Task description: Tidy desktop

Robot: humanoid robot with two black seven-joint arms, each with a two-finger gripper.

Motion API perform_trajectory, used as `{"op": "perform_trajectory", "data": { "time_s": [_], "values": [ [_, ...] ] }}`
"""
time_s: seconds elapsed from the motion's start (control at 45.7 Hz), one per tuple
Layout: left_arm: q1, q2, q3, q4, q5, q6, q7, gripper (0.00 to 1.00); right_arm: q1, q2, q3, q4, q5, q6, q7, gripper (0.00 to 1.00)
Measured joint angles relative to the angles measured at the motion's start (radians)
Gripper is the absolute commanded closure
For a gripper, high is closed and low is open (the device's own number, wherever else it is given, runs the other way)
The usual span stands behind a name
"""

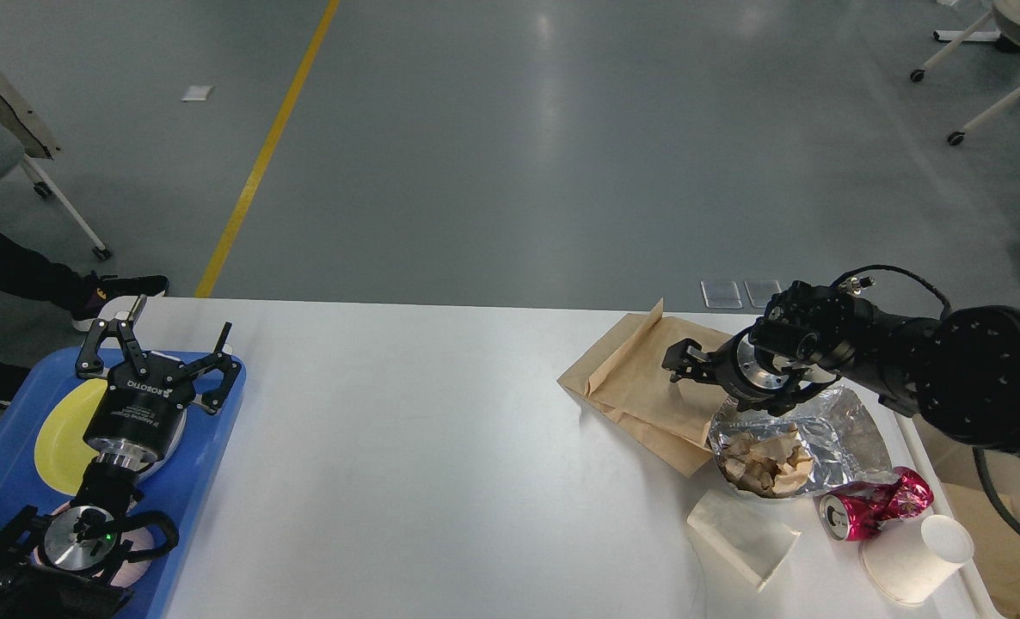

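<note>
The table (441, 447) was the thing to be tidied: a wide white top with rounded corners, stiff and fixed, nothing I would lift. What had to be handled was the litter gathered toward its right edge. The brown paper bag (639, 378) lay flat near the far right corner; I judged it light and limp, best pinched at its raised open lip (the folded flap at the far side stood up a little). Touching its near side sat the crumpled foil tray (828, 430) with brown paper wads in it, thin and easily crushed, so its rim seemed the place to grip. Nearer the front edge lay a flattened white paper cup (742, 537), a crushed red can (875, 507) and a white cup (914, 559) on its side, all light; the can looked slick and dented, better taken across its waist.

My right gripper (678, 361) hung low over the bag, seen end-on and dark, so I could not tell how far its fingers stood apart. The beige bin (992, 533) stood just beyond the right edge.

At the left edge the blue tray (209, 447) carried a yellow plate (58, 434), and my left gripper (162, 340) hovered above it, fingers spread wide and empty.
</note>
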Motion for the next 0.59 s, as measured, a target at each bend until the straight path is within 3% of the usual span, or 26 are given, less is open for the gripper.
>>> {"op": "perform_trajectory", "data": {
  "time_s": [0.241,0.306,0.591],
  "values": [
    [0.0,0.0,0.0,0.0,0.0,0.0,0.0,0.03,-0.055,0.016,0.071,-0.001,0.006,-0.076,0.0,0.05],
    [0.0,0.0,0.0,0.0,0.0,0.0,0.0,0.03,-0.064,0.019,0.099,0.0,0.006,-0.096,0.0,0.11],
    [0.0,0.0,0.0,0.0,0.0,0.0,0.0,0.03,-0.082,0.07,0.123,0.01,0.006,-0.116,0.0,0.77]
  ]
}}
